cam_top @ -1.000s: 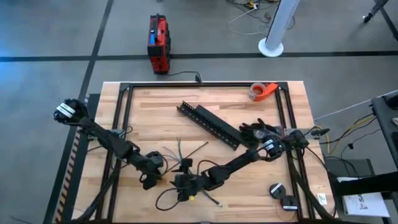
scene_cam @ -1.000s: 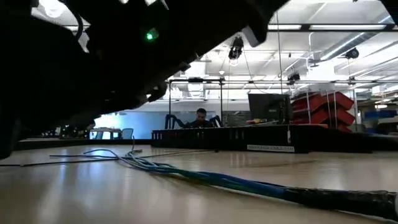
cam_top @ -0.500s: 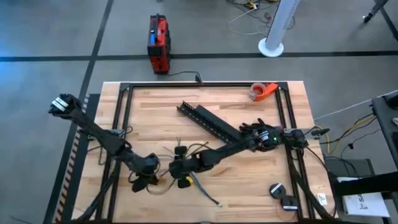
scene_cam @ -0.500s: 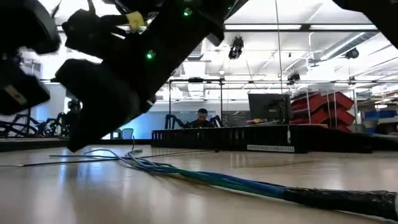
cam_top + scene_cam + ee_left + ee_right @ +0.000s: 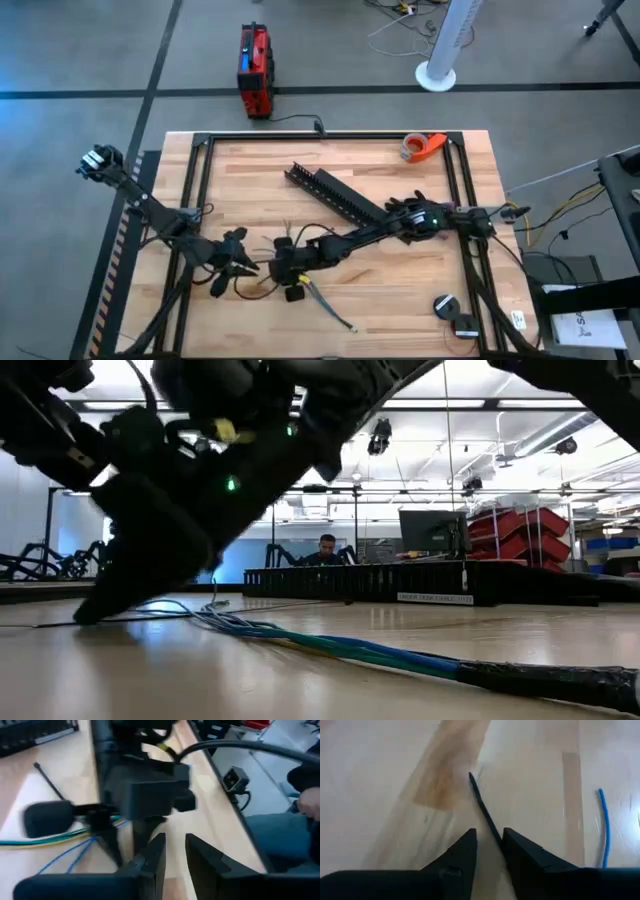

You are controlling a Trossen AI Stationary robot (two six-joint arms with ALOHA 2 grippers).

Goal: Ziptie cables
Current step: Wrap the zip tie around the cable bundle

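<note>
Since a second ago my right end effector [image 5: 287, 272] has slid left along the cables [image 5: 262, 283] at the bench's [image 5: 400, 290] near-left, toward my left end effector [image 5: 238, 262], nearly closed. It has a black ziptie [image 5: 485, 817] between its fingers, ready for wrapping.

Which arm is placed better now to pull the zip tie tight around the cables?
Probably the right: the right gripper has a thin black strip, likely the zip tie, between its fingers. The left gripper sits beside the cables.
</note>
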